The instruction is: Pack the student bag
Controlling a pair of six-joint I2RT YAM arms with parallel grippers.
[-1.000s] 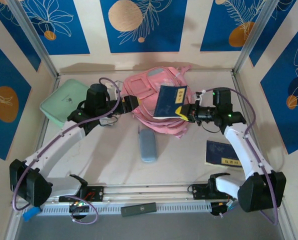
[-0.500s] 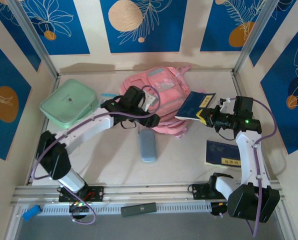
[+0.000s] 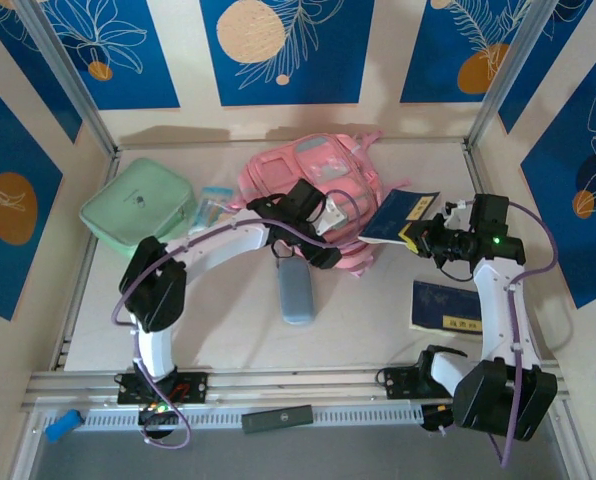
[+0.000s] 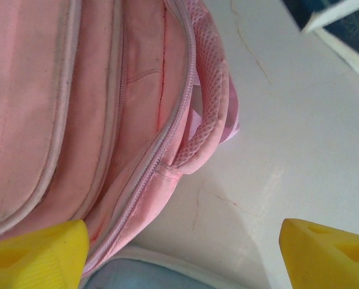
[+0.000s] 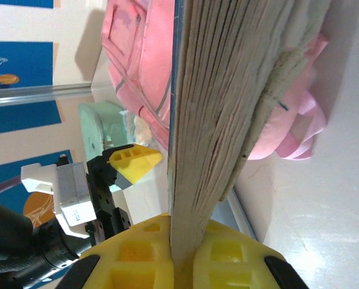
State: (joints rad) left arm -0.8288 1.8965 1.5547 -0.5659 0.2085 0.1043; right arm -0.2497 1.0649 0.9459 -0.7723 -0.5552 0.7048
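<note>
A green case (image 3: 138,208) lies far left; its small mark is too tiny to read. The pink student bag (image 3: 313,165) lies at the back, in the middle. The left claw (image 4: 181,253) hangs wide open over the bag's edge, holding nothing. A light blue case (image 3: 296,290) lies just beside it. The right claw (image 5: 182,244) is squeezed tight on a blue book (image 3: 398,212). The book's yellow label is too small to read. A second blue book (image 3: 445,305) lies flat on the right.
</note>
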